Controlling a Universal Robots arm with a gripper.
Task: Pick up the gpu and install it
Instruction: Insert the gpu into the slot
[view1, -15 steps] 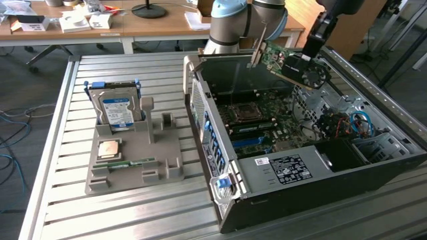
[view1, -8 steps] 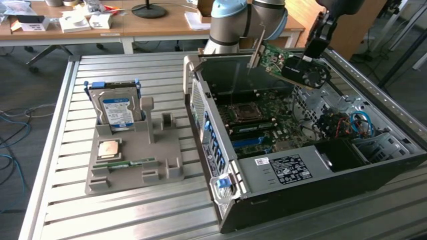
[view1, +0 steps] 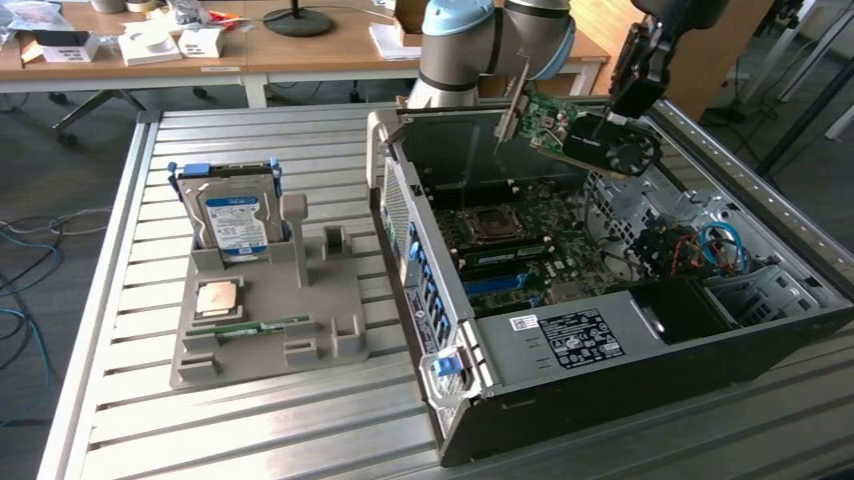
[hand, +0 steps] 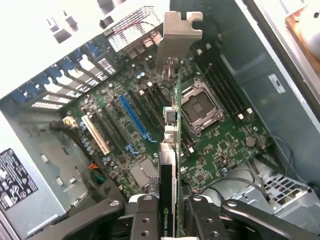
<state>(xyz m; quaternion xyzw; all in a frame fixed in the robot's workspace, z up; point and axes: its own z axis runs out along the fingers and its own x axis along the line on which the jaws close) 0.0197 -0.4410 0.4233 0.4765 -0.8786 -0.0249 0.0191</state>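
Pincer (view1: 618, 115) is clamped on the gpu (view1: 581, 135), holding it tilted in the air above the motherboard (view1: 514, 245) inside the open computer case (view1: 400, 200). Risk: the tilt could snag its silver bracket (hand: 178, 35) on the case wall, or miss the slot.

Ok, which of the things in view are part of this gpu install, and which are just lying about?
Part of the job:
gpu, clamped in the end effector above the open computer case; motherboard with its blue slot.

Lying about:
hard drive, processor chip and memory stick on the grey tray; desk clutter behind.
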